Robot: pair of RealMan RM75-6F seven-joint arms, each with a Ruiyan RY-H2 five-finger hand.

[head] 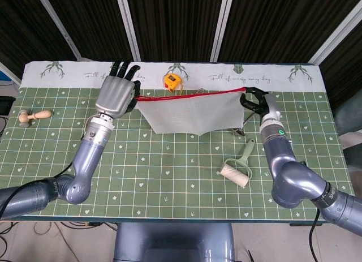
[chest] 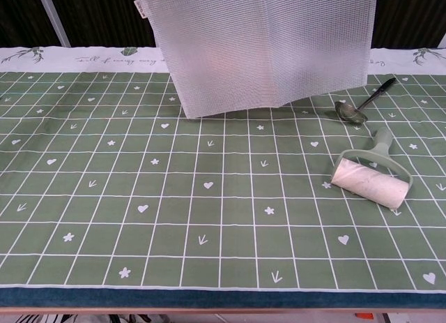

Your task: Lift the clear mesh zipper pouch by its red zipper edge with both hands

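The clear mesh zipper pouch (head: 192,112) hangs in the air over the far middle of the bench (head: 169,171), and it is stretched flat between the two hands. Its red zipper edge (head: 189,95) runs nearly level along the top, from the left hand (head: 116,95) to the right hand (head: 260,103). In the chest view the pouch body (chest: 261,47) hangs free with its lower edge above the green cloth, so it does not seem to touch the bench any more.

The left hand holds the left end of the zipper edge. Its back faces the head camera and its fingers (head: 121,69) point up, so the exact pinch is hidden. The right hand has its dark fingers (head: 251,98) curled around the right end of the zipper edge.

By these pictures, the lift looks almost finished: both hands carry the pouch by the red edge and it is off the surface. What is left is probably only to keep it level and steady.

Just beyond the pouch, near the far edge, sits a yellow tape measure (head: 171,82). A metal spoon (chest: 362,105) lies toward the right edge, and a lint roller (chest: 369,178) lies nearer, on the right side. A small wooden stamp (head: 34,116) rests near the left edge.
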